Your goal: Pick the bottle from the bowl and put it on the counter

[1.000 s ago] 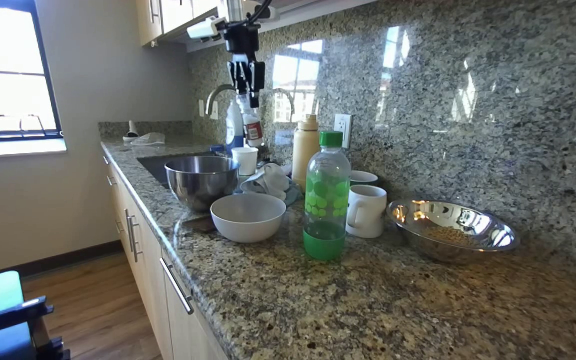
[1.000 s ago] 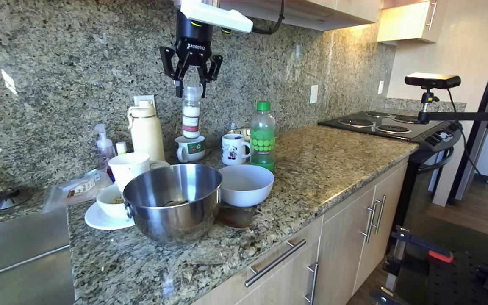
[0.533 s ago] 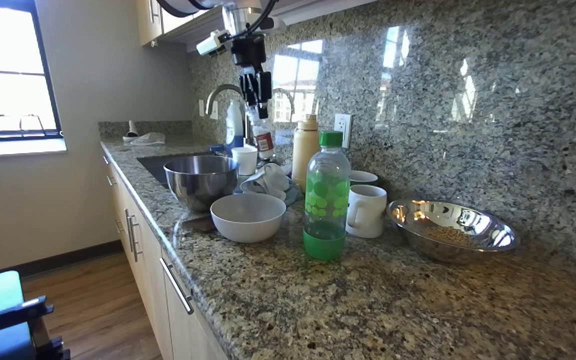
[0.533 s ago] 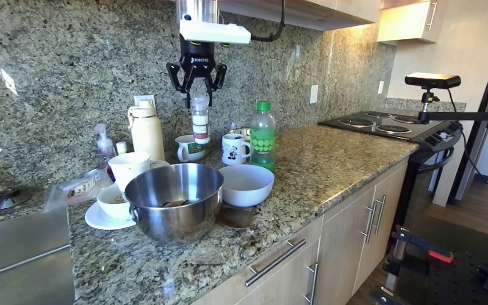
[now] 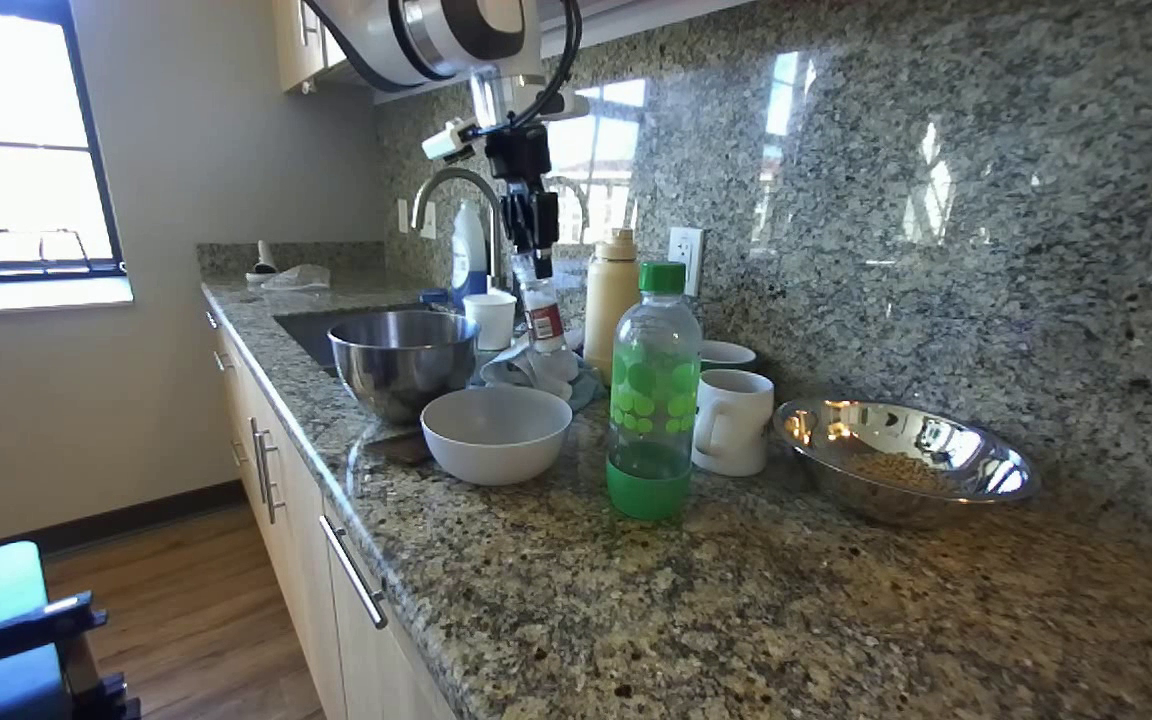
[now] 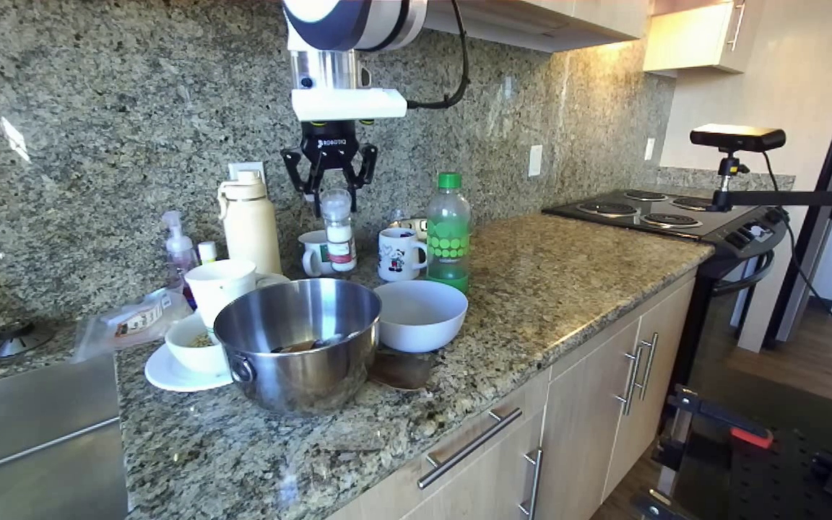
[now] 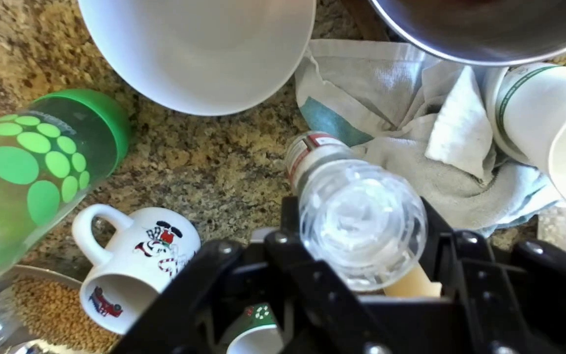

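claw (image 6: 335, 205) clamped on the bottle (image 6: 340, 235), which hangs tilted over the counter (image 6: 531, 278), near but outside the white bowl (image 6: 417, 334). advised: straighten it, lower clear of the white bowl, release once its base sits flat.

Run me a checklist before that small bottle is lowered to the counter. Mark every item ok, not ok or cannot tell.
1. Grip: ok; the tool is shut on the small bottle.
2. Out of the deep steel bowl: ok; the bottle is apart from it in the wrist view.
3. Upright: not ok; the bottle leans in both exterior views.
4. Set-down surface: ok; granite of the counter shows between the white bowl and the white mug.
5. Free of the cloth: cannot tell; the bottle overlaps it in the wrist view, so any gap is unclear.
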`<state>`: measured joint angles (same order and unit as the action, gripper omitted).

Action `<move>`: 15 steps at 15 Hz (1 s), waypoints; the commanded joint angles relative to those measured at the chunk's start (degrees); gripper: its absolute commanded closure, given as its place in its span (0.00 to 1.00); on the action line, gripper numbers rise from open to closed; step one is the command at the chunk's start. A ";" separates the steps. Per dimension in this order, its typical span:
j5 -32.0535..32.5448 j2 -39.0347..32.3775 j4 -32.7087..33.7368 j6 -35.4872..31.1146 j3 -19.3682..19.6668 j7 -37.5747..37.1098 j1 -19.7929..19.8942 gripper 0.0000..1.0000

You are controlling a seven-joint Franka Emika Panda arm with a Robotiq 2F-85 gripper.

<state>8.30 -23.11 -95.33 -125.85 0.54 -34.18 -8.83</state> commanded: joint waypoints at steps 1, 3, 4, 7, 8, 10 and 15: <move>-0.09 -3.13 4.87 0.50 1.57 -1.47 -0.34 0.69; -0.37 -4.53 6.52 0.70 2.21 -1.22 -0.13 0.69; -0.46 -5.30 7.31 0.71 2.56 -1.06 0.00 0.69; -1.05 -7.53 9.57 0.54 3.36 -0.64 0.45 0.69; -1.55 -8.35 10.25 0.33 3.50 -0.43 0.74 0.69; -2.61 -9.81 11.33 -0.19 3.64 -0.06 1.27 0.69; -5.33 -12.25 12.61 -1.52 3.59 0.23 2.28 0.69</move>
<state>4.92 -33.99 -84.68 -126.33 4.11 -34.14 -7.05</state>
